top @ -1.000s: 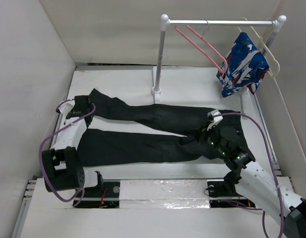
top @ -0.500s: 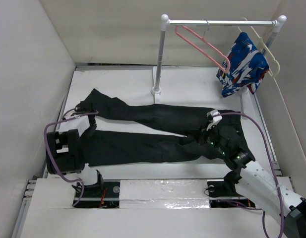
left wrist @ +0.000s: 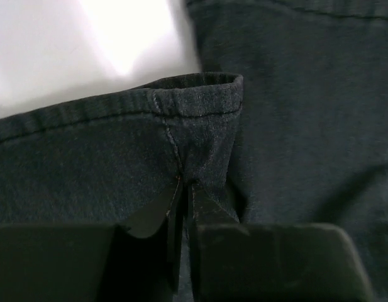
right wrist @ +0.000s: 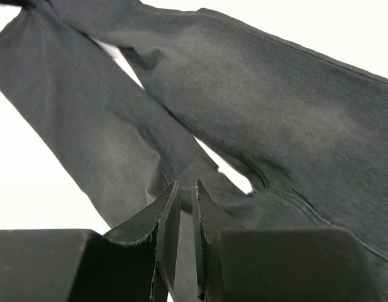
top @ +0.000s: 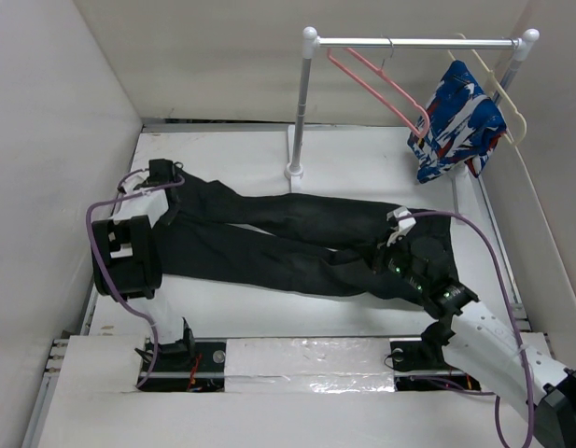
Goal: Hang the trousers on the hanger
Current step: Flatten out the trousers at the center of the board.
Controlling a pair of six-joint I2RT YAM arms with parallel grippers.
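The trousers (top: 288, 247) lie flat on the table (top: 362, 159) with their long axis running left to right, waist at the right and both cuffs pointing left. The left gripper (top: 161, 173) is clenched on a cuff hem at the far left end, its fingertips (left wrist: 175, 195) pinching the stitched edge. The right gripper (top: 388, 254) hovers nearly closed and empty above the cloth near the crotch. Beyond the trousers at the far right, the hanger (top: 381, 89) hangs from the rail (top: 409, 42). Just right of it on the same rail is a cream hanger (top: 507, 93) carrying a patterned garment (top: 456, 121). The rack's upright post (top: 302, 103) stands just beyond the far leg. A second ago the left jaws stood open and the legs lay apart at the left; now they lie close together.
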